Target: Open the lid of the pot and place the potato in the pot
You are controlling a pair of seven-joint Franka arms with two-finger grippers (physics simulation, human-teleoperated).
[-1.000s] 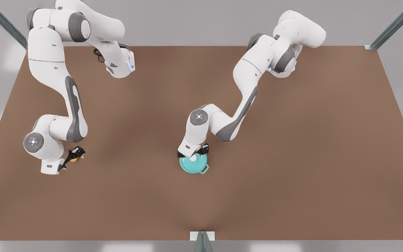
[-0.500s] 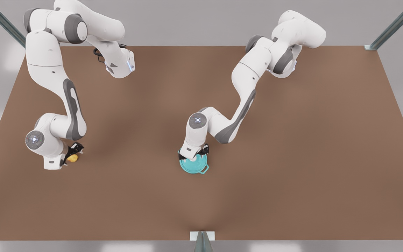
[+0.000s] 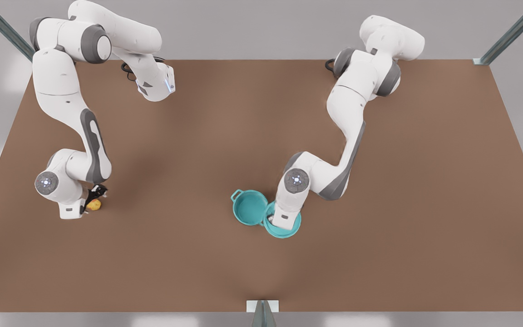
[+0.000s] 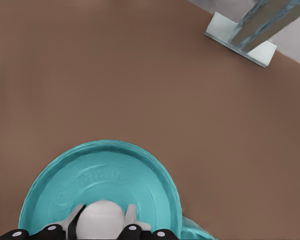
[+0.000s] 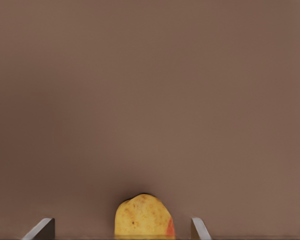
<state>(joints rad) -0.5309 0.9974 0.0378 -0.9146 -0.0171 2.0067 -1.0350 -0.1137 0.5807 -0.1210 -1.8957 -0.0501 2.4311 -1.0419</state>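
We see the left gripper point(image 4: 104, 231) pinching the pot lid point(image 3: 288, 229) knob beside the open pot point(image 3: 249, 208) — right gripper point(image 5: 122, 231), jaws spread, straddling the potato point(image 5: 142, 216), arm bent low.

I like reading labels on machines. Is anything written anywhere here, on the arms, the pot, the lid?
No text that can be read.
Lid: faint raised marks curve across it near the knob in the left hand, too blurred to read.
Pot, potato, arms: no writing seen.
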